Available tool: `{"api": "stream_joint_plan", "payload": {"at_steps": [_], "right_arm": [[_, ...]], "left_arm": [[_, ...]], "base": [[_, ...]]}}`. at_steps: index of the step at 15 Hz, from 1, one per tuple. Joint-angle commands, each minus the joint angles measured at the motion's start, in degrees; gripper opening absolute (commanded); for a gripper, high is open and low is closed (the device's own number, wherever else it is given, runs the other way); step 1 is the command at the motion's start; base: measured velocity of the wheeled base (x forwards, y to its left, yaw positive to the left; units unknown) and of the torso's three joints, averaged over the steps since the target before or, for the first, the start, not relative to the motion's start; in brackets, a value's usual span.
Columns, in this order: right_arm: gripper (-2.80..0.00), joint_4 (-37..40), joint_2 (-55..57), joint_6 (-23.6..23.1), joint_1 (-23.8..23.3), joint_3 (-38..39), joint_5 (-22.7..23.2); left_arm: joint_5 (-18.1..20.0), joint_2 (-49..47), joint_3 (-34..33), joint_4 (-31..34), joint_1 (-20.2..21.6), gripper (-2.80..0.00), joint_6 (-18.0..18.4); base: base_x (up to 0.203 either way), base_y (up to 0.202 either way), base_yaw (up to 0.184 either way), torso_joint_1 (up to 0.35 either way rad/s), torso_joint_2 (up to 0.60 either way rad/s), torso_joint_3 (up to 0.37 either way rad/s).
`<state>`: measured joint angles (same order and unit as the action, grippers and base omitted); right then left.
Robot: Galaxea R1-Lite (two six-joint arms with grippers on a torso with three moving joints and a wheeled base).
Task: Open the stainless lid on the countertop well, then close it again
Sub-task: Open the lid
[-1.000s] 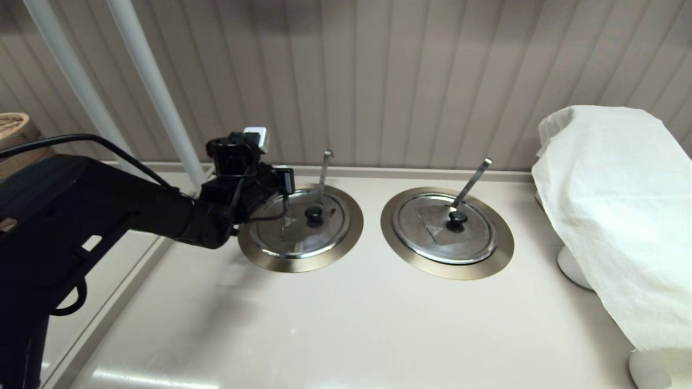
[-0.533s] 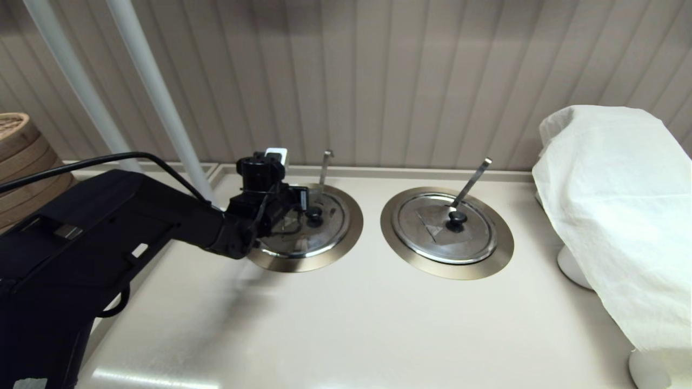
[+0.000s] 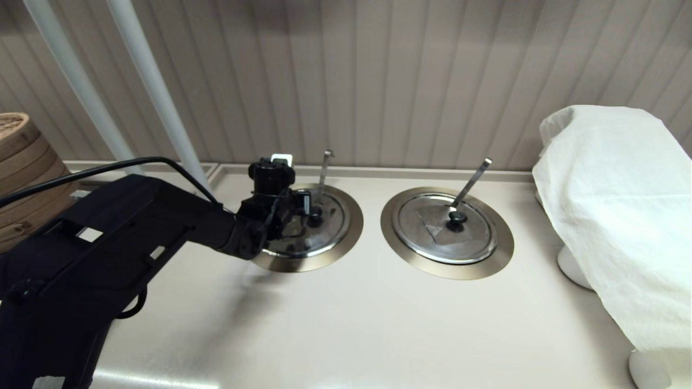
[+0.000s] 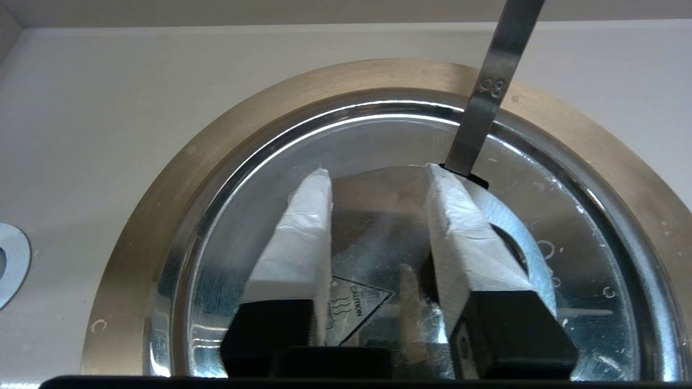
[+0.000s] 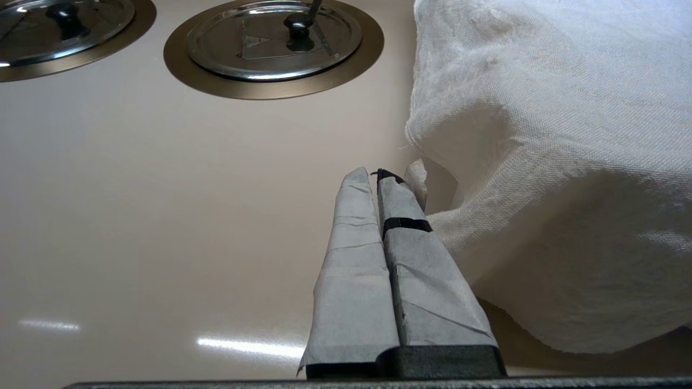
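Note:
The stainless lid (image 3: 327,229) sits shut in the left countertop well, inside the wide bronze-toned ring (image 3: 354,222). Its thin hook-tipped ladle handle (image 3: 325,165) sticks up at the back. My left gripper (image 3: 304,206) hovers low over this lid, open, right beside the black knob (image 3: 315,214). In the left wrist view the gripper (image 4: 376,172) has only bare lid (image 4: 378,135) and the small caution triangle (image 4: 351,302) between its taped fingers. The knob (image 4: 514,244) peeks out beyond one finger. The handle (image 4: 486,97) rises just past the tips. My right gripper (image 5: 377,174) is shut, high over the counter.
A twin lid (image 3: 446,229) with a flat ladle handle (image 3: 471,181) lies to the right. A white cloth-covered object (image 3: 611,205) fills the right side, close to my right gripper. Bamboo steamers (image 3: 21,162) stand far left, with white poles (image 3: 151,92) behind.
My left arm has come down over the left lid, opening its gripper near the knob. The lid has not moved.

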<state>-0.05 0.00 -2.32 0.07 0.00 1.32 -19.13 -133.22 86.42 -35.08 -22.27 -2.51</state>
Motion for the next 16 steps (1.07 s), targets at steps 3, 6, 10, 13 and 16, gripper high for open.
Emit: {"api": "stream_joint_plan", "payload": {"at_steps": [3, 6, 10, 13, 16], "right_arm": [[-2.80, 0.0, 0.0, -0.1, 0.0, 0.0, 0.0], [-2.80, 0.0, 0.0, -0.1, 0.0, 0.0, 0.0], [-2.80, 0.0, 0.0, -0.1, 0.0, 0.0, 0.0], [-2.80, 0.0, 0.0, -0.1, 0.0, 0.0, 0.0], [-2.80, 0.0, 0.0, -0.1, 0.0, 0.0, 0.1]], "left_arm": [[0.1, 0.1, -0.5, -0.3, -0.3, 0.00, -1.0], [-0.7, -2.5, 0.0, -5.2, -1.2, 0.00, -1.8], [-4.8, -5.5, -0.5, -15.5, -3.1, 0.00, -1.7], [-6.5, -6.0, -1.7, -15.5, -4.4, 0.00, -1.6], [-5.8, -5.6, -5.6, -15.5, -5.5, 0.00, -1.8]], "base": [[0.000, 0.000, 0.000, 0.000, 0.00, 0.000], [0.000, 0.000, 0.000, 0.000, 0.00, 0.000], [0.000, 0.000, 0.000, 0.000, 0.00, 0.000], [0.000, 0.000, 0.000, 0.000, 0.00, 0.000], [0.000, 0.000, 0.000, 0.000, 0.00, 0.000]]}}
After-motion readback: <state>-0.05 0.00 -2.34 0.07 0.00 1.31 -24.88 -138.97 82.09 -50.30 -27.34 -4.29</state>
